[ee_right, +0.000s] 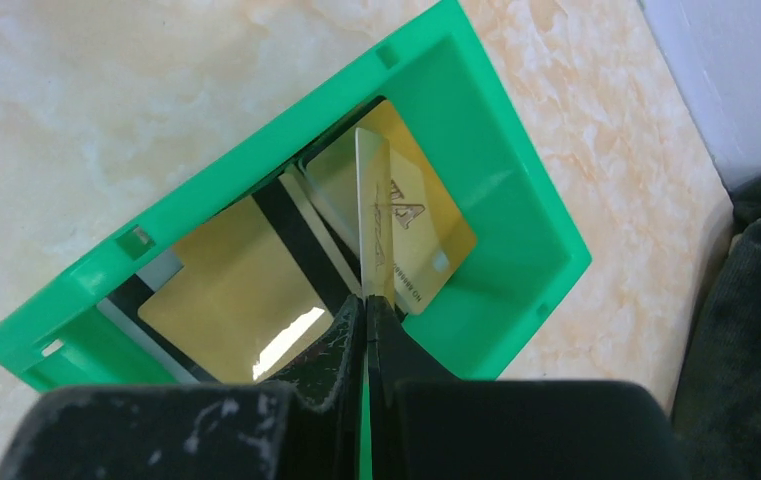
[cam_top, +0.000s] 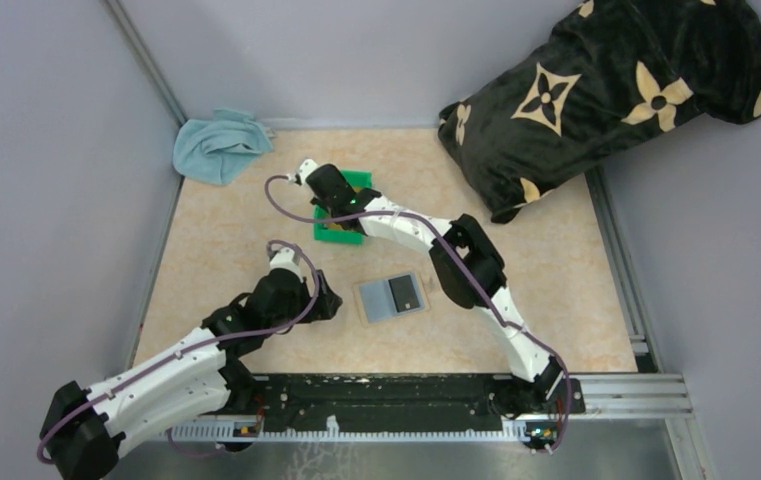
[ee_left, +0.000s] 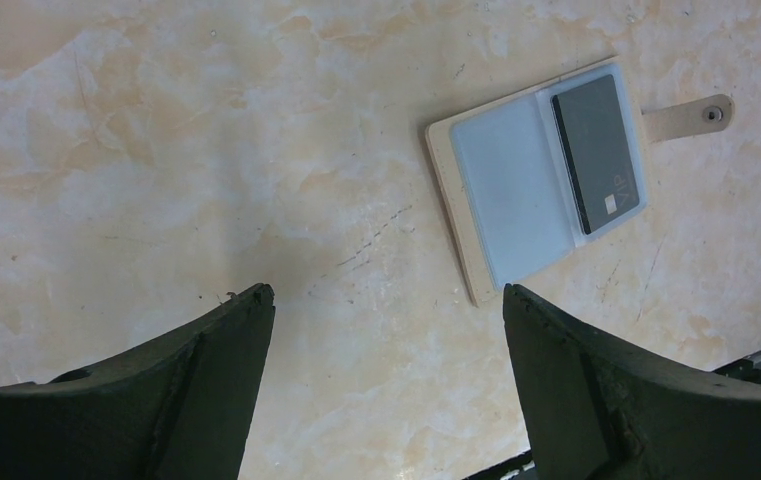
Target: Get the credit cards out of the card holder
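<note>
Between grey walls (cam_top: 46,150), card holder (cam_top: 393,297) lies on marbled table (cam_top: 216,240).

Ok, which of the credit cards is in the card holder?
The black card, in the open card holder's clear pocket. The other cards lie in the green bin; the right pincer holds one edge-up.

One card holder (ee_left: 506,190), one black card (ee_left: 596,155), one green bin (ee_right: 516,210), one cloth (cam_top: 218,145).

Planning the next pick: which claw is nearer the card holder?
Left. The left claw hangs open just beside the card holder; the right claw is farther off, over the green bin, pinching a gold card.
</note>
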`<state>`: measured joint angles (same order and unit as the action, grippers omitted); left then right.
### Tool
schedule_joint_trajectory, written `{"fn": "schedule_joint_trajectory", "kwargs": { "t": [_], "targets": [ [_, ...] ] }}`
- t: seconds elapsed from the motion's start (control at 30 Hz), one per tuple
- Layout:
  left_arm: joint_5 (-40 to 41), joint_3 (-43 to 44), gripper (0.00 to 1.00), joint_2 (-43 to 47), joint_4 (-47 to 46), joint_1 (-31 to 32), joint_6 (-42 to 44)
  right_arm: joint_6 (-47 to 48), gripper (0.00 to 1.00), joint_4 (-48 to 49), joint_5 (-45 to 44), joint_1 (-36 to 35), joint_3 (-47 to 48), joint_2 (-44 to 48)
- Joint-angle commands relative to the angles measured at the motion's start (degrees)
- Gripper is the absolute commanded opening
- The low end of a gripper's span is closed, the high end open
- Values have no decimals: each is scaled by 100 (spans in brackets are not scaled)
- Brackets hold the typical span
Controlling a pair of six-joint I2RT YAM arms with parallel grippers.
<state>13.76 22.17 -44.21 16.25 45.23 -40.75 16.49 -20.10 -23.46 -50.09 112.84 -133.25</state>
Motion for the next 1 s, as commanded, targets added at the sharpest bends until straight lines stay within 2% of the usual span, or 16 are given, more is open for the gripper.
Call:
{"fn": "schedule_joint_trajectory", "kwargs": {
  "t": [0.0, 0.77, 0.8, 0.93, 0.97],
  "targets": [
    [-65, -103, 91, 23, -140, -41, -1, 210, 0, 423, -92, -132, -224, 247],
    [-182, -190, 93, 115, -122, -154, 54, -175, 1, 148, 357, 15, -61, -450],
    [-185, -190, 93, 107, -129, -159, 55, -192, 4, 136, 345, 26, -57, -451],
    [-216, -195, 94, 91, -160, -173, 69, -225, 31, 135, 282, 48, -71, -406],
    [-226, -196, 94, 76, -180, -179, 68, -235, 32, 168, 248, 51, -107, -373]
  ]
}}
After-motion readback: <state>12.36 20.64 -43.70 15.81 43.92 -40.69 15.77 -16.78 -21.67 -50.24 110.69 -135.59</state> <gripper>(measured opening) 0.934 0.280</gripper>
